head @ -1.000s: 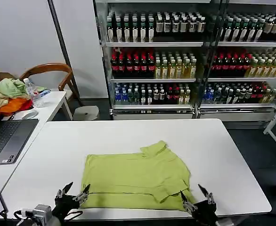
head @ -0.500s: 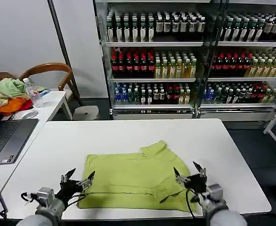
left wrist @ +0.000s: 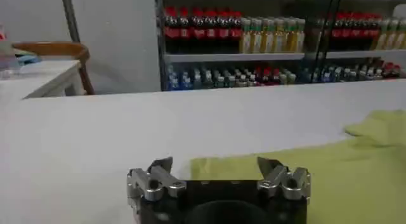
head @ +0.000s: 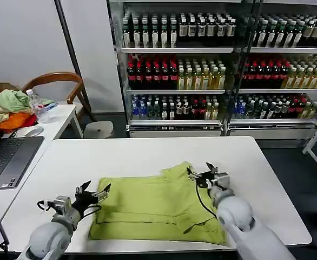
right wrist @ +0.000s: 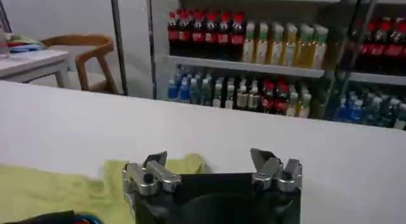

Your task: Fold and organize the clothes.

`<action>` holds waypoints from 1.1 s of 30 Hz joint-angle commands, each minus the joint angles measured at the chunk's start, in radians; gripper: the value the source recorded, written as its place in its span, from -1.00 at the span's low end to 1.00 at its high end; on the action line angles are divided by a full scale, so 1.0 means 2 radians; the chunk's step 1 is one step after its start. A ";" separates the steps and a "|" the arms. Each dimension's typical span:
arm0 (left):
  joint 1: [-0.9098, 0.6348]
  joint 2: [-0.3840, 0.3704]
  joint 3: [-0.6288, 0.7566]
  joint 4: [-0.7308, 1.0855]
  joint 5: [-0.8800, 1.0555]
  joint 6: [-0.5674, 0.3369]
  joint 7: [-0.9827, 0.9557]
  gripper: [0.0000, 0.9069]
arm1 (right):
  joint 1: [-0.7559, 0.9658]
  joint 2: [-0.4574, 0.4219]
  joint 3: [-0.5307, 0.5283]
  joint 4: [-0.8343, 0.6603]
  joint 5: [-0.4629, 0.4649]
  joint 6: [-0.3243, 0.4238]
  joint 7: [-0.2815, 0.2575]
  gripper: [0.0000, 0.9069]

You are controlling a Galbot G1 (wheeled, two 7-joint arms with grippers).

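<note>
With the lime yellow-green short-sleeved cotton T-shirt (head: 157, 207) lying partly folded on the white rectangular table (head: 147, 157), toward its near edge, looks like the approach stage of a fold. Left gripper (head: 95, 194) hovering low at the shirt's left edge, fingers spread apart, nothing between them. Same story from the left wrist view: jaws wide, green cloth just ahead (left wrist: 317, 181), bare tabletop to the side. Right gripper (head: 203, 175) up at the far right of the garment, near the raised sleeve or collar flap, fingers also apart and empty. From the right wrist view, a lump of green fabric (right wrist: 108, 181) just beyond the open fingers (right wrist: 152, 163), white table past it. No grasp made on either side. Next, by the look of it: lower both sets of fingers onto the cloth edges, pinch a single layer cleanly, and lift together so the fabric carries over without bunching. Heap of pale green, beige and orange garments (head: 10, 110) on the side desk beside the dark laptop (head: 7, 160), well apart from the work.
</note>
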 commanded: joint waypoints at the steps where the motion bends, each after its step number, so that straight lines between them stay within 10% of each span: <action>1: -0.074 0.003 0.031 0.098 -0.003 -0.006 0.012 1.00 | 0.075 0.036 -0.034 -0.095 0.010 -0.012 0.001 1.00; 22: -0.095 -0.008 0.045 0.129 -0.001 -0.008 0.017 1.00 | 0.085 0.071 -0.038 -0.161 0.012 -0.006 0.002 1.00; 25: -0.092 -0.008 0.045 0.126 -0.001 -0.007 0.020 -0.89 | 0.085 0.070 -0.038 -0.161 0.015 -0.007 0.004 -0.56; 26: -0.091 -0.008 0.045 0.125 0.000 -0.007 0.021 -0.89 | 0.085 0.070 -0.038 -0.160 0.015 -0.007 0.005 -1.00; 33: -0.083 -0.009 0.041 0.118 0.003 -0.011 0.031 -0.89 | 0.080 0.067 -0.038 -0.157 0.013 -0.007 0.003 -1.00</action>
